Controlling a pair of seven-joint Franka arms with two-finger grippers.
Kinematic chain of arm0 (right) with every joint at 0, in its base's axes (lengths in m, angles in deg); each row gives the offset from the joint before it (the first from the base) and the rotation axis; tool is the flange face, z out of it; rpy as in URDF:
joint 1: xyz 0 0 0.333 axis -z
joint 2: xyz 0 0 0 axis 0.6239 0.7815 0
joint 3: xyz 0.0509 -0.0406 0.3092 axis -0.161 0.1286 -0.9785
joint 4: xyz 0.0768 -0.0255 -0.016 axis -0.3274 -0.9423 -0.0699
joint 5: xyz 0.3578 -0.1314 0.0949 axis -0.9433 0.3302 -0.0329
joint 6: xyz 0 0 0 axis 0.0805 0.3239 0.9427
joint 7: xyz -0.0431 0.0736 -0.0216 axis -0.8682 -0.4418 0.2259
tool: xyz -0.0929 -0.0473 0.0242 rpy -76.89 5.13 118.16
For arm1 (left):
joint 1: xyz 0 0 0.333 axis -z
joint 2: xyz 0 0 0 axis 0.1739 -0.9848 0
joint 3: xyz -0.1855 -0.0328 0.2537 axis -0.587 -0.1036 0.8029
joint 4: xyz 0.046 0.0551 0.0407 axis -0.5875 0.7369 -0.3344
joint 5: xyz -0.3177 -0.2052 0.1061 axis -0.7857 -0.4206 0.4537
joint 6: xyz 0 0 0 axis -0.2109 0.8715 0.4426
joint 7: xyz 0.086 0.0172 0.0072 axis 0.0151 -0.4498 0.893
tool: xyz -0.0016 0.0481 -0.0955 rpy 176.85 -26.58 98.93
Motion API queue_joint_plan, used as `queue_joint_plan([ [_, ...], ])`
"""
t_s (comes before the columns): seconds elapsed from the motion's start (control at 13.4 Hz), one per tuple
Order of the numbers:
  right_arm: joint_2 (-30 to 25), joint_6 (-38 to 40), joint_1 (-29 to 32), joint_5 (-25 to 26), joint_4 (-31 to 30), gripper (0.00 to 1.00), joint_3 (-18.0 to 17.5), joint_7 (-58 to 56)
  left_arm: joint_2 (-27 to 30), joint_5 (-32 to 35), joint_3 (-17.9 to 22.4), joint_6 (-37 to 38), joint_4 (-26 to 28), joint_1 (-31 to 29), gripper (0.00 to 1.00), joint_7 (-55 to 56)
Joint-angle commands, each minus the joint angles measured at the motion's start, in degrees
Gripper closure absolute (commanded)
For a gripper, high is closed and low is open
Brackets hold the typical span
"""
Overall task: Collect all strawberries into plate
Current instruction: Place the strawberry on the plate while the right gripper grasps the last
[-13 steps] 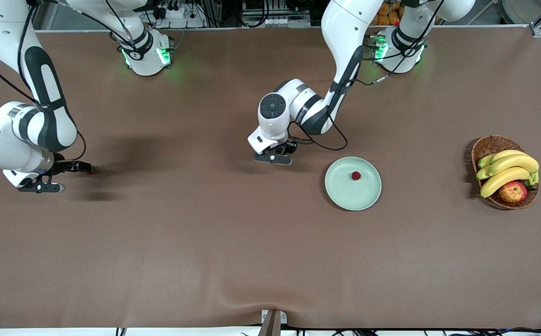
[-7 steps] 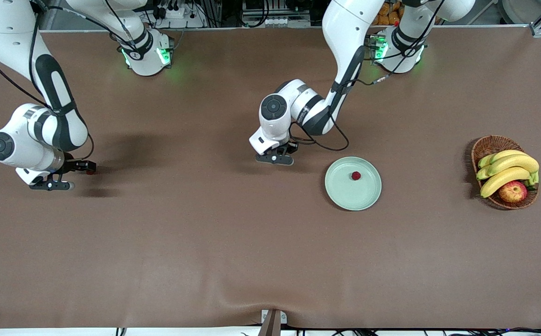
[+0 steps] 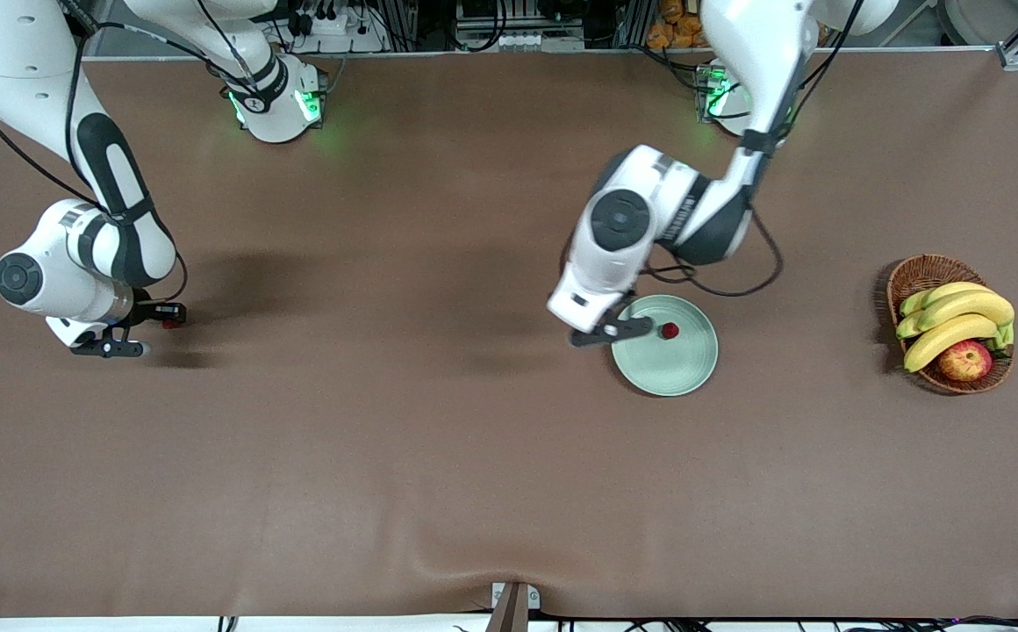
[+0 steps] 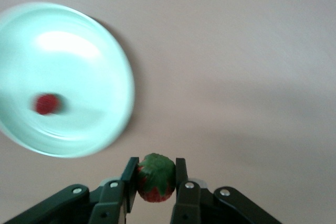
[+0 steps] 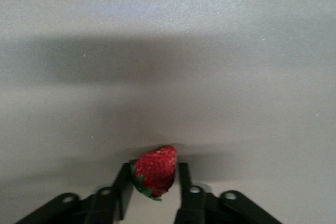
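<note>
A pale green plate (image 3: 669,367) lies mid-table with one strawberry (image 3: 670,331) in it. My left gripper (image 3: 625,328) hangs over the table beside the plate's rim toward the right arm's end. The left wrist view shows the left gripper (image 4: 156,167) shut on a second strawberry (image 4: 156,179), with the plate (image 4: 79,61) and its berry (image 4: 46,103) a little way off. Toward the right arm's end of the table, my right gripper (image 3: 167,314) sits low at the cloth. In the right wrist view it (image 5: 156,169) is shut on a third strawberry (image 5: 156,170).
A brown wicker basket (image 3: 917,274) stands toward the left arm's end of the table, holding bananas (image 3: 957,320) and a red-yellow apple (image 3: 965,360). Brown cloth covers the table.
My left arm has risen and swung across to the plate's rim with its strawberry. My right gripper has drawn in slightly and closed on its strawberry.
</note>
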Motion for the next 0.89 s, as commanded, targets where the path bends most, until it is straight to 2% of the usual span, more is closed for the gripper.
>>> queue_joint_plan([
  [0.0,-0.5,0.3,0.3,-1.3,0.4,1.0,-1.2,0.4,-0.1,4.1,-0.8,0.2,1.5,-6.3,1.0,1.3],
  [0.15,-1.3,5.2,0.1,-1.4,3.3,1.0,-1.3,0.8,-0.5,4.2,-0.8,-0.1,2.5,-8.6,1.0,0.0],
  [0.45,-2.5,25.1,-2.7,-1.9,15.7,1.0,-2.3,11.0,-2.7,4.6,-0.8,-10.6,7.7,-10.6,1.0,-1.9],
  [0.6,-3.4,28.8,-7.7,-5.4,17.2,1.0,-2.2,19.0,-4.2,4.6,-0.8,-11.0,7.6,-11.7,1.0,-3.4],
  [0.82,-3.7,28.0,-17.7,-11.1,18.0,1.0,-2.2,34.1,-5.3,4.6,-1.0,-11.5,7.0,-13.5,1.0,-5.1],
])
